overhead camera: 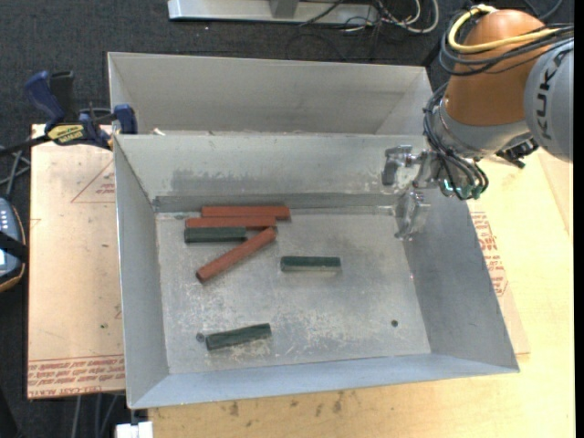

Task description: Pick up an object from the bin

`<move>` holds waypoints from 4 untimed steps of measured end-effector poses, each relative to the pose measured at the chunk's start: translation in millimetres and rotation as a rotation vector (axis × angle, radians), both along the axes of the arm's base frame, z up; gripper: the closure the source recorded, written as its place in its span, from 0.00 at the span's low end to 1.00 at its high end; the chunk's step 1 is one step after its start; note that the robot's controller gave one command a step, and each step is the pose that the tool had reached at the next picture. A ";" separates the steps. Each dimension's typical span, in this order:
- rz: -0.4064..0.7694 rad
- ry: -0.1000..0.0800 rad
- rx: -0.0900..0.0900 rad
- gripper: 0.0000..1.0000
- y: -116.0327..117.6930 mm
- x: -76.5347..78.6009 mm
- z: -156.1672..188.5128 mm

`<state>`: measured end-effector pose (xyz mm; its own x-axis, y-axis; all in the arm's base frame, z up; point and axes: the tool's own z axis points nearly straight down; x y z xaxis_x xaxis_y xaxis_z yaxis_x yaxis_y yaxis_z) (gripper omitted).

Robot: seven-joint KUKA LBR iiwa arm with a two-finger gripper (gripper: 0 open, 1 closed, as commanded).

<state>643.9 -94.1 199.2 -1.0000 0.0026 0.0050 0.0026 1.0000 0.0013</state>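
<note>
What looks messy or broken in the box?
Nothing looks broken or spilled. One reddish-brown stick lies slanted, its upper end by the dark green stick near the back, while the other sticks lie nearly level. The gripper hangs near the right wall of the bin, away from them all.

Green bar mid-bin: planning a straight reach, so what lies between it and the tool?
Nothing: in the camera view the bin floor between the tool and that green bar is bare.

Bare bin floor (374, 286) on view's right; bars (245, 213) on its left.
</note>
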 end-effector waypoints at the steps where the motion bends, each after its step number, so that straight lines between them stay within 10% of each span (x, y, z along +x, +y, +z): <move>1: 0.001 -0.007 -0.001 0.00 0.2 1.6 4.4; 3: -0.026 -0.010 0.003 0.00 62.3 -14.9 -77.8; 4: -0.049 -0.007 0.000 1.00 80.8 -17.7 -128.5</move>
